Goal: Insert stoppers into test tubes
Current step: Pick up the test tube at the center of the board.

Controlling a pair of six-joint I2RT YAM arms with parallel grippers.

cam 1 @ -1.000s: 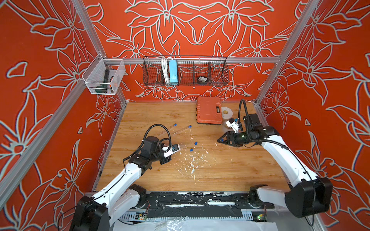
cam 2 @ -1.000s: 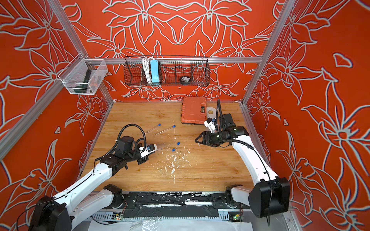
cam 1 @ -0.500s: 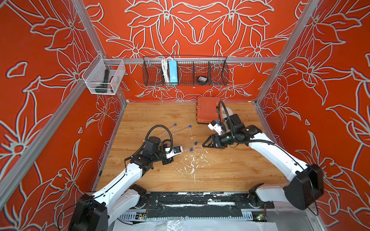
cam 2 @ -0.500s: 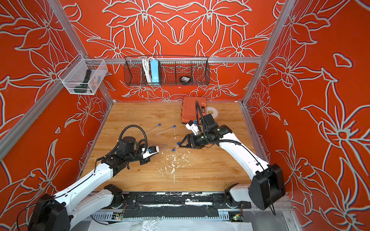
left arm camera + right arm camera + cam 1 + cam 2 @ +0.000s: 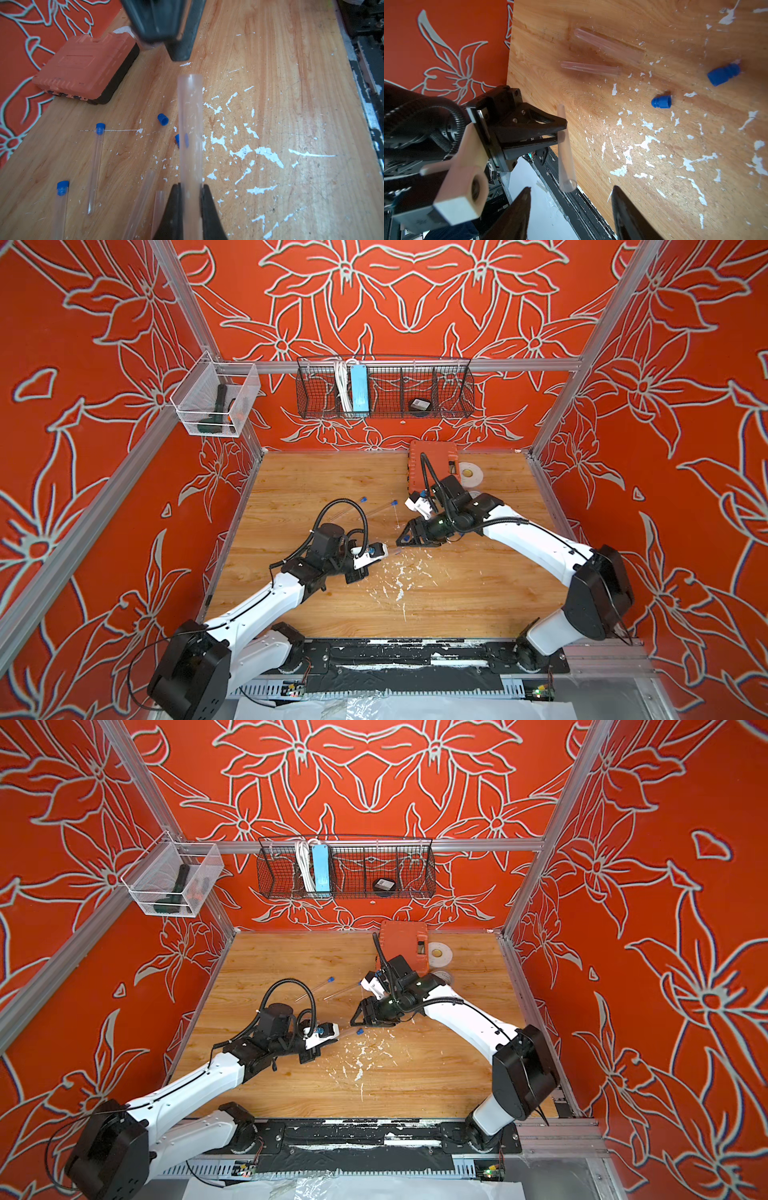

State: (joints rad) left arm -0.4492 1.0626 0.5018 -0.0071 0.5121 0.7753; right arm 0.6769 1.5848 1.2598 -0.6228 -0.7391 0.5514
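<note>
**Blue stoppers lie loose while a tube is held out for plugging**

Two tubes look done, and a third is in hand. The left gripper (image 5: 190, 188) has its jaws pinched tight on the held tube (image 5: 190, 124). The tube juts out above the wooden table (image 5: 457, 593) with its open mouth turned toward the right gripper (image 5: 571, 188). That gripper's jaws stand apart with nothing between them (the tube's mouth shows through the gap in the right wrist view, but neither finger touches it). The step in hand, then, is fetching a plug.

Both candidates rest on their sides among the white paint flecks (image 5: 648, 141). The first loose stopper (image 5: 661, 101) lies nearer the held tube, and the second loose stopper (image 5: 723, 74) lies close by but apart from it. Farther back lie one capped tube (image 5: 95, 168) and its capped neighbour (image 5: 60, 207). Two bare tubes (image 5: 609, 44) (image 5: 591, 68) lie side by side on the wood, unplugged.

Next, I judge, the right gripper must drop onto a loose stopper and close across its broad head, leaving the ribbed nose free. It then has to line that nose up with the tube's axis and press it straight in while the left gripper holds firm. A plug this small, lying on its side, may roll or twist as the jaws close.
</note>
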